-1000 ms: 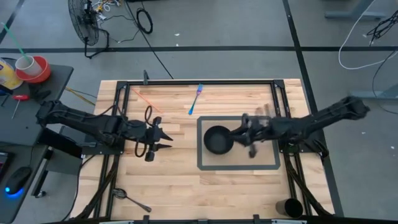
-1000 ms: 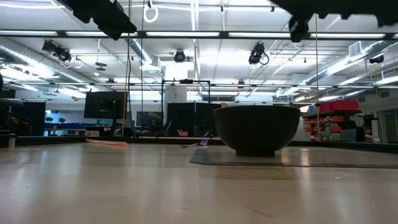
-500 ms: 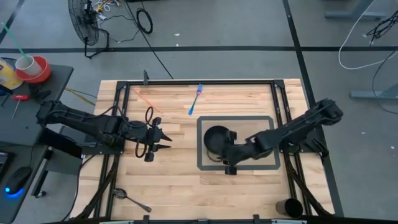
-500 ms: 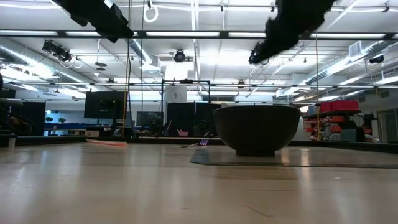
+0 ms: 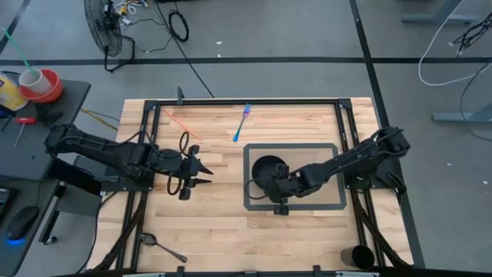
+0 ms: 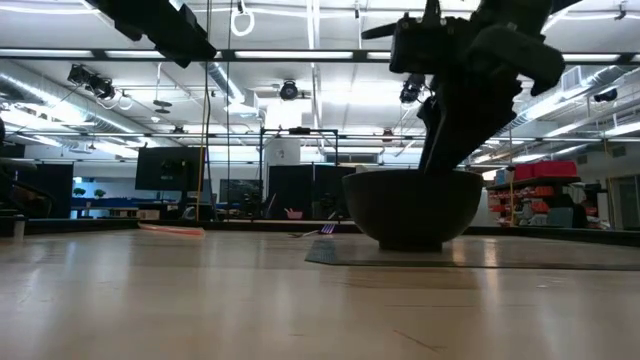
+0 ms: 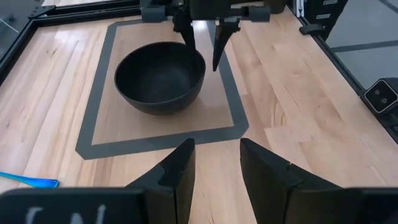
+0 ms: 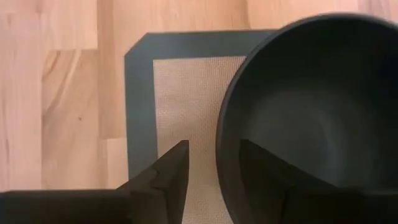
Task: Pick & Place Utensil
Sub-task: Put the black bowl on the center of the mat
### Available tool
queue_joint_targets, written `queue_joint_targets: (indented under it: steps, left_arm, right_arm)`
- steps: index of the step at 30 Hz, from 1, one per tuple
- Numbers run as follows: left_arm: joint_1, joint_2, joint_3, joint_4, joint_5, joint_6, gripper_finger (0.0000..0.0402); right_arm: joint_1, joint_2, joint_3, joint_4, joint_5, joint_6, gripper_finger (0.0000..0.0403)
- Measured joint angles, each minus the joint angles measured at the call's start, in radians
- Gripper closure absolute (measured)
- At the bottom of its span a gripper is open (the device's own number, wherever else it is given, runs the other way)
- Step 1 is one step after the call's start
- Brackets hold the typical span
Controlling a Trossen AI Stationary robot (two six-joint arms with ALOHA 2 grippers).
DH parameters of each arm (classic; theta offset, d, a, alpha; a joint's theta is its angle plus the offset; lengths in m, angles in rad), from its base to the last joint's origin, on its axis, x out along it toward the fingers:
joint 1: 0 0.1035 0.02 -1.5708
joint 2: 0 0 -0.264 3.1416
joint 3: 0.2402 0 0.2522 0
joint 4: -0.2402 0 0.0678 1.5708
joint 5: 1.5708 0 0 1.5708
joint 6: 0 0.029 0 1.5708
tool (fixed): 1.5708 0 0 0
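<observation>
A black bowl point(image 5: 265, 168) point(image 6: 412, 205) point(image 7: 158, 74) point(image 8: 311, 112) stands on a grey-bordered mat point(image 5: 327, 201). My right gripper point(image 5: 269, 187) point(image 6: 432, 165) point(image 7: 205, 57) point(image 8: 213, 144) points down, open, at the bowl's near-right rim, one finger over the inside and one outside. A blue fork point(image 5: 241, 123) lies flat near the far edge, and an orange utensil point(image 5: 179, 121) lies left of it. My left gripper point(image 5: 209, 173) point(image 7: 214, 162) waits open, left of the mat, pointing at the bowl. My right gripper straddles the bowl's rim point(image 8: 222, 155) from above with open fingers point(image 7: 216, 59). I cannot tell whether either finger touches the rim.
A metal spoon point(image 5: 161, 246) lies at the table's near-left corner. A black cup point(image 5: 361, 256) stands off the near-right corner. Dark frame rails run along the table's edges. Bare wood lies between the left gripper and the mat.
My right gripper has swung from the right of the bowl toward the near edge and the left, tipped to point down, and come down to the bowl's near-right rim. The bowl has stayed in place.
</observation>
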Motion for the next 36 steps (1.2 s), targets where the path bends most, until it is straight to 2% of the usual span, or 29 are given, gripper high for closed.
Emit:
queue_joint_targets:
  steps: [10,14,21,24,31,36]
  left_arm:
    - [0.0,0.0,0.0,-0.014,-0.054,0.002,0.0271]
    - [0.0,0.0,0.0,-0.03,-0.085,0.002,0.0271]
    - [0.0,0.0,0.0,-0.029,-0.076,0.001,0.0271]
    - [0.0,0.0,0.0,-0.029,-0.076,0.001,0.0271]
    - [0.0,0.0,0.0,-0.029,-0.076,0.001,0.0271]
    - [0.0,0.0,0.0,-0.028,-0.076,0.001,0.0271]
  right_arm:
    - [0.0,0.026,0.0,0.006,0.008,-0.041,0.03]
    - [0.0,0.026,0.0,0.006,0.009,-0.062,0.033]
    - [0.0,0.004,0.0,0.003,0.01,-0.042,0.0393]
    - [0.002,-0.036,0.0,-0.027,0.016,-0.001,0.0391]
    - [0.024,-0.169,0.0,-0.278,0.071,0.208,0.0393]
    - [0.041,-0.181,-0.001,-0.382,0.087,0.281,0.0393]
